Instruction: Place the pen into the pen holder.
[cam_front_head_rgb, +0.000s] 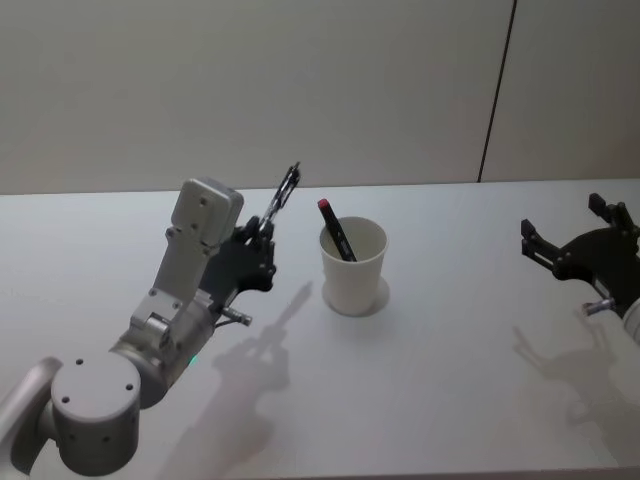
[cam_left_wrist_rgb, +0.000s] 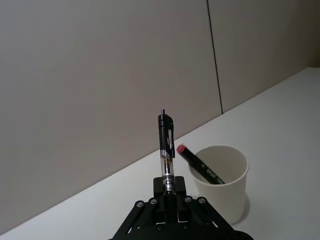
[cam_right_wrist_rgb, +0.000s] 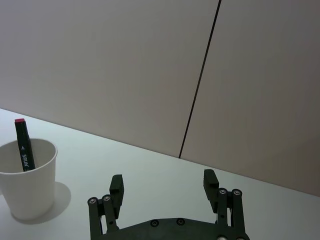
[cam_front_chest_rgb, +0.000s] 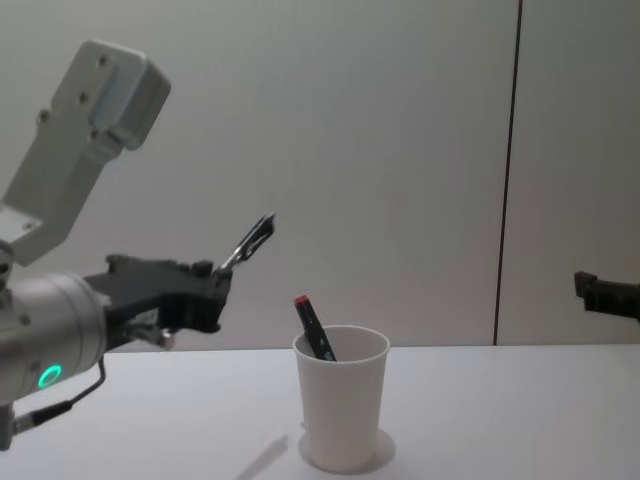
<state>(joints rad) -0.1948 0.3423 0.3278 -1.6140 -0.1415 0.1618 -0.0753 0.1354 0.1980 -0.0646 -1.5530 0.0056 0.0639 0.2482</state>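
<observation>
Our left gripper (cam_front_head_rgb: 262, 232) clamps the lower end of a slim black-and-clear click pen (cam_front_head_rgb: 282, 198), whose long axis slants up and toward our right. The tapered white paper cup (cam_front_head_rgb: 352, 275), holding a red-capped black marker (cam_front_head_rgb: 336, 230), stands just to that side, lower down. Our left arm is much the nearer. Our right gripper (cam_right_wrist_rgb: 163, 180) hangs wide open, well apart.

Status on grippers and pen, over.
Left gripper shut on pen, raised beside pen holder. Right gripper open, idle at right. Red-capped marker already in holder.
</observation>
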